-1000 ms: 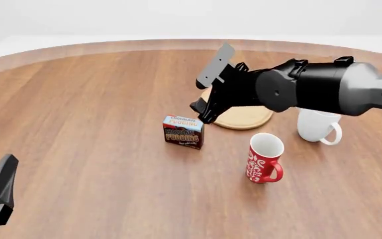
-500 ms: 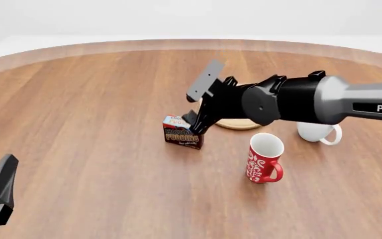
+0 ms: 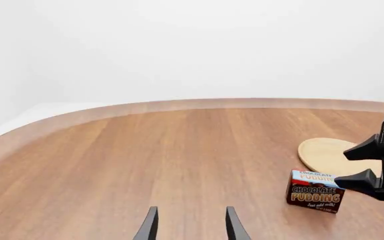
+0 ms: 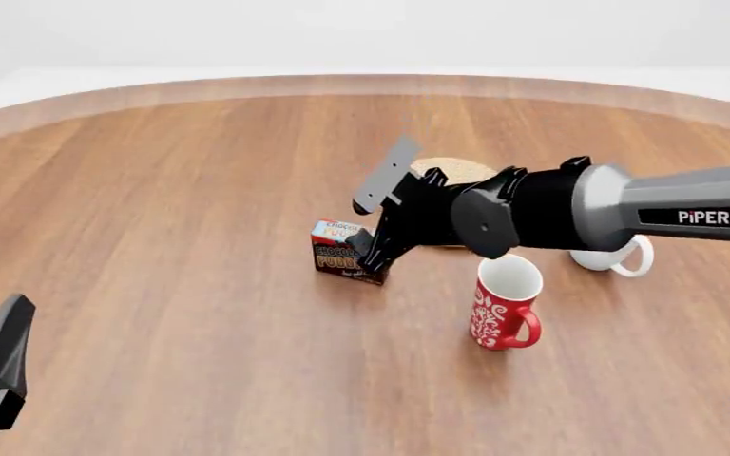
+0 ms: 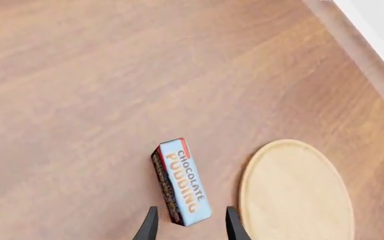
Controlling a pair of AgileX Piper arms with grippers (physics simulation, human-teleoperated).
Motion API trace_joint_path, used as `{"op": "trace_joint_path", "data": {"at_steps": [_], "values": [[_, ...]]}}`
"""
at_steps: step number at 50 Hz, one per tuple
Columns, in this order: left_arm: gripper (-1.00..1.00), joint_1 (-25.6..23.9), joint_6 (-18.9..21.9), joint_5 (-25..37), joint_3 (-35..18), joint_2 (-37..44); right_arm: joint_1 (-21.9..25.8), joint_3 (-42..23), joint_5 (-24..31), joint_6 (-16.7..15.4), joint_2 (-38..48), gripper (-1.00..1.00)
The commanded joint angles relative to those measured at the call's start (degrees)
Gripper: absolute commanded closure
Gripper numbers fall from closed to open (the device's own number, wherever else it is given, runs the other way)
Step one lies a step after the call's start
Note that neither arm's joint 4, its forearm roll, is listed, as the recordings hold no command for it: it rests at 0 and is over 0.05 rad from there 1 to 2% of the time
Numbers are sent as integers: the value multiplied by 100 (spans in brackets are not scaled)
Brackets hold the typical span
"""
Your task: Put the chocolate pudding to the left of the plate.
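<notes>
The front view sits high on the arms' side of the counter (image 4: 187,190), looking forward and down across most of it. The left wrist view rides low and far back, facing level over the wood toward the chocolate pudding (image 3: 315,191) and plate (image 3: 331,155). The right wrist view hangs close above, facing steeply down on the chocolate pudding (image 5: 182,181) and plate (image 5: 295,192). All three share the pudding carton; the front view shows the plate with the right arm across its middle.
</notes>
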Motion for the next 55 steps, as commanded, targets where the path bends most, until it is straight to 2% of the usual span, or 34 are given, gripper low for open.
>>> {"op": "trace_joint_path", "data": {"at_steps": [1, 30, 55], "values": [[-100, 0, 0, 0, 0, 0, -7, 27, -112, 61, 142, -100], [-100, 0, 0, 0, 0, 0, -28, -26, -302, 238, 476, -100], [-100, 0, 0, 0, 0, 0, -148, 19, -439, 244, 621, -100]]}}
